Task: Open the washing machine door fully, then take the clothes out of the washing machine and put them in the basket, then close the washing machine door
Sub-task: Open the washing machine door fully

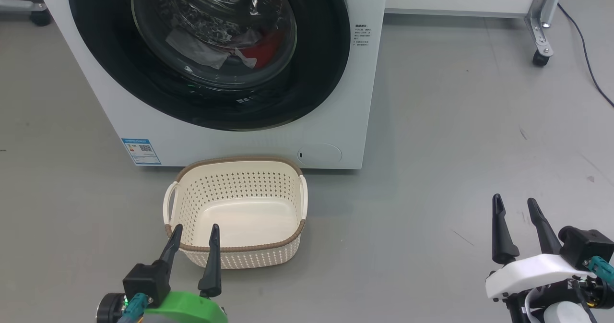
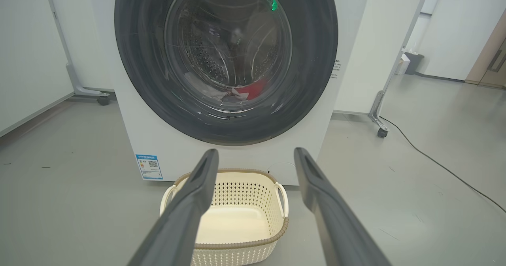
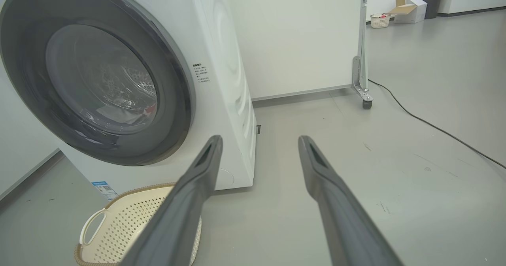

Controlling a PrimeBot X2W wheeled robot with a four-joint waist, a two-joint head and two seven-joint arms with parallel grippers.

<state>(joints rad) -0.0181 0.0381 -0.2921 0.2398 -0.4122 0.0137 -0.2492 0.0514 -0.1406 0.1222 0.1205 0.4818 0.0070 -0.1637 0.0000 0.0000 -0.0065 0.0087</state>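
The washing machine (image 1: 240,145) stands on the grey floor with the washing machine door (image 1: 96,64) shut flat against its front. Through the door's glass the clothes (image 1: 261,49) lie low in the washing machine's drum, a red piece beside white and grey ones. The basket (image 1: 240,162) sits on the floor just in front of the washing machine, below the door, its far rim close to the machine's base between the blue label (image 1: 140,151) and the round service flap (image 1: 320,154), its cream bottom bare. The left gripper (image 1: 195,228) hangs in front of the washing machine at the basket's near rim, fingers spread wide. The right gripper (image 1: 514,199) hovers well out from the washing machine's right front corner, over the floor, fingers likewise spread apart
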